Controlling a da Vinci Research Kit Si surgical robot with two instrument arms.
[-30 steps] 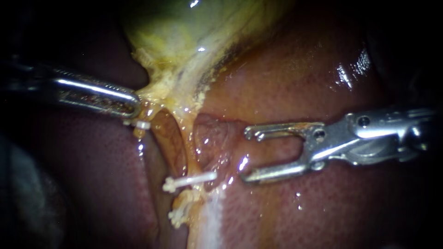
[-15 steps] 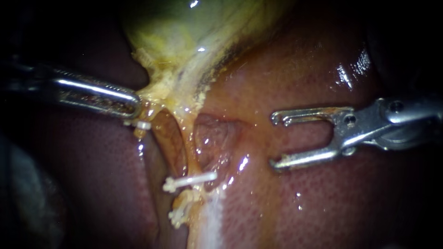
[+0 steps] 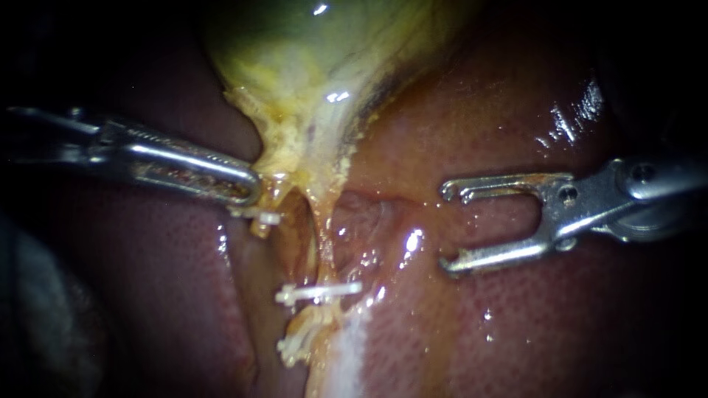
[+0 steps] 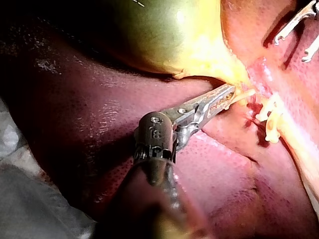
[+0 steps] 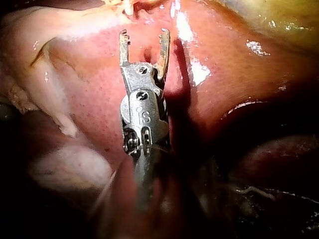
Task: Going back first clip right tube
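Observation:
A white clip (image 3: pixel 318 292) lies across the right tube (image 3: pixel 325 239) below the yellow-green gallbladder (image 3: pixel 310 81). My right instrument (image 3: pixel 447 227) hovers over the liver well to the right of the clip, its two jaws wide open and empty; the right wrist view shows the same open jaws (image 5: pixel 144 36). My left instrument (image 3: pixel 247 186) is shut on the yellow tissue at the gallbladder's neck, also seen in the left wrist view (image 4: pixel 223 98). A second small white clip (image 3: pixel 267 217) sits just under its jaws.
Red-brown liver (image 3: pixel 560 309) surrounds the site, wet and glistening. A frayed pale stump (image 3: pixel 299 343) hangs below the clip, beside a whitish streak (image 3: pixel 350 346). The clips (image 4: pixel 271 119) lie just ahead of my left instrument's jaws in its wrist view, with my right instrument (image 4: pixel 299 25) beyond them.
My right instrument has drawn back to the right, away from the clipped tube, jaws still open. The whole scene then shifted slightly right in view. My left instrument keeps its hold.

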